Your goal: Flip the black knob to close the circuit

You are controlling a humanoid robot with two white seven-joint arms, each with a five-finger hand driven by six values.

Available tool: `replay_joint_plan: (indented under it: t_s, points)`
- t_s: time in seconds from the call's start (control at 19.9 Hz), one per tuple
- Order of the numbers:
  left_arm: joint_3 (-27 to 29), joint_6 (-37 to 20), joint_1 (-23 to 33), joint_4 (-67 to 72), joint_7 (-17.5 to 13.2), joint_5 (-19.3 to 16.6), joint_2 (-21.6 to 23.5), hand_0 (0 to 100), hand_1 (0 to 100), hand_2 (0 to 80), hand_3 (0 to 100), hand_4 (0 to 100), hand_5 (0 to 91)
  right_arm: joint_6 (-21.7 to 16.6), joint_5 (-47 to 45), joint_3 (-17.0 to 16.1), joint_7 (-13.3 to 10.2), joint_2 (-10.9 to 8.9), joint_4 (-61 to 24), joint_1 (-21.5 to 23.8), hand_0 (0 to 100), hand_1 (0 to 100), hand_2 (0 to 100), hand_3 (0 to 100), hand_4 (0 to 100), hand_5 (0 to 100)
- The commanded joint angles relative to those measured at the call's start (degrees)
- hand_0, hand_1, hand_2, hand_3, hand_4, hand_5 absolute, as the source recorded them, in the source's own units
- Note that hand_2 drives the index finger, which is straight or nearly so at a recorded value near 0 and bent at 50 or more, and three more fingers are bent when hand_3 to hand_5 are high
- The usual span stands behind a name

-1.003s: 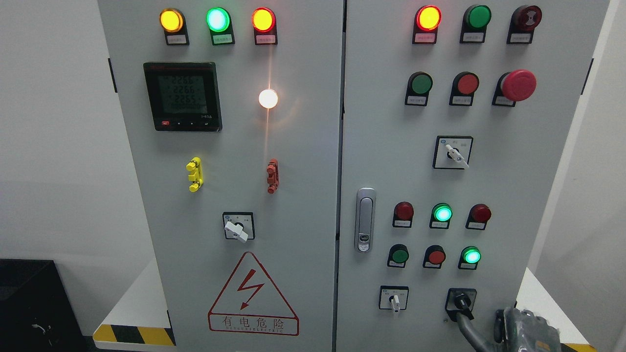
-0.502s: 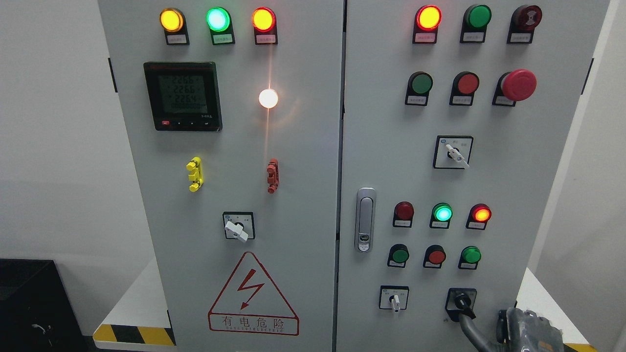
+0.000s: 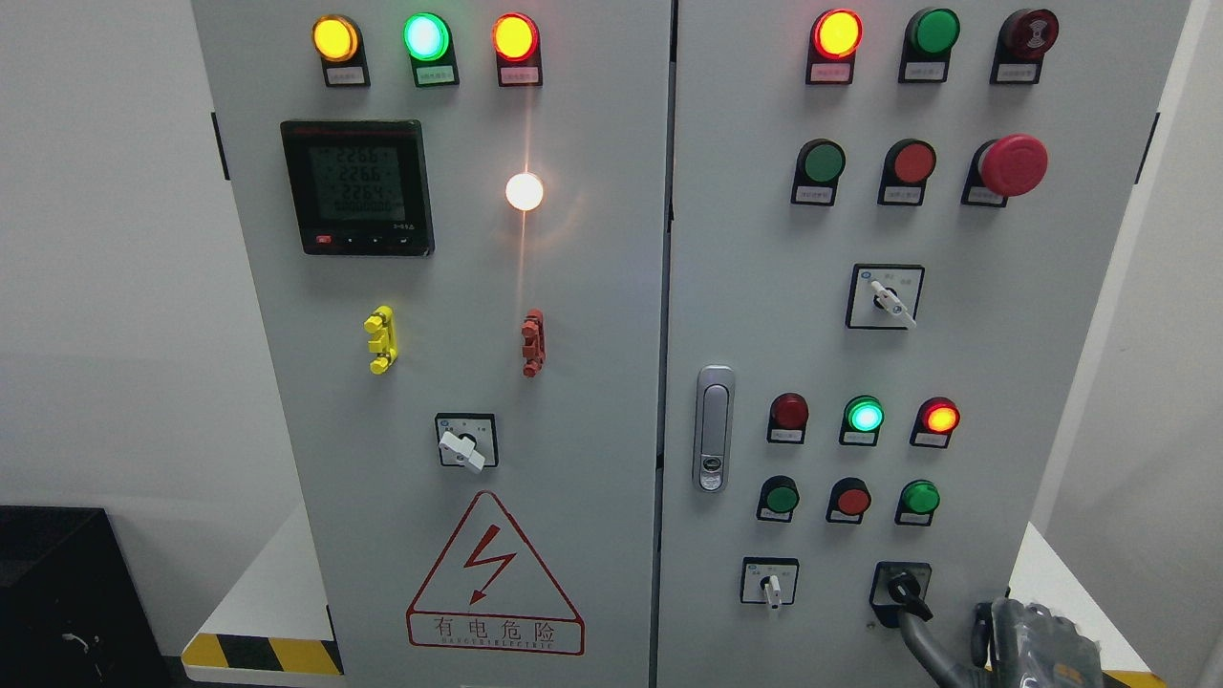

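The black knob (image 3: 906, 587) sits on a black square plate at the bottom right of the grey cabinet's right door (image 3: 965, 363). Its handle points down and to the right. My right hand (image 3: 1037, 642) shows at the bottom edge, lower right of the knob and mostly cut off by the frame. A grey part of the hand reaches up to just under the knob's lower tip. Above the knob a red lamp (image 3: 940, 419) glows, a green lamp (image 3: 865, 416) is lit, and the green lamp (image 3: 920, 498) below it is dark. My left arm is out of view.
A white-handled selector switch (image 3: 770, 585) lies left of the knob, and another (image 3: 890, 299) sits higher up. A red mushroom stop button (image 3: 1011, 165) and a metal door latch (image 3: 712, 430) are on the same door. The left door (image 3: 459, 287) carries a meter, lamps and a warning triangle.
The red lamp above the knob has lit and the green lamp below it has gone dark. The knob's handle has swung slightly rightward, and my right hand has shifted a little right.
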Motion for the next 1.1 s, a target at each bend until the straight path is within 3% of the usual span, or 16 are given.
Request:
replay_joint_plan:
  t_s: [0.0,1.05]
  points:
    - [0.0,0.0,1.32,-1.67,-0.03,0.0,-0.03,12,56,0.0,0,0,0.0,0.04,-0.15,-0.18,-0.09,0.02,-0.14,-0.15,0,0,94,100,100,100]
    - [0.0,0.0,1.32,-1.67,-0.03,0.0,-0.03,12,56,0.0,0,0,0.0,-0.84,-1.12,2.45,-0.01,0.11,-0.66,0.82,0,0,94,100,100,100]
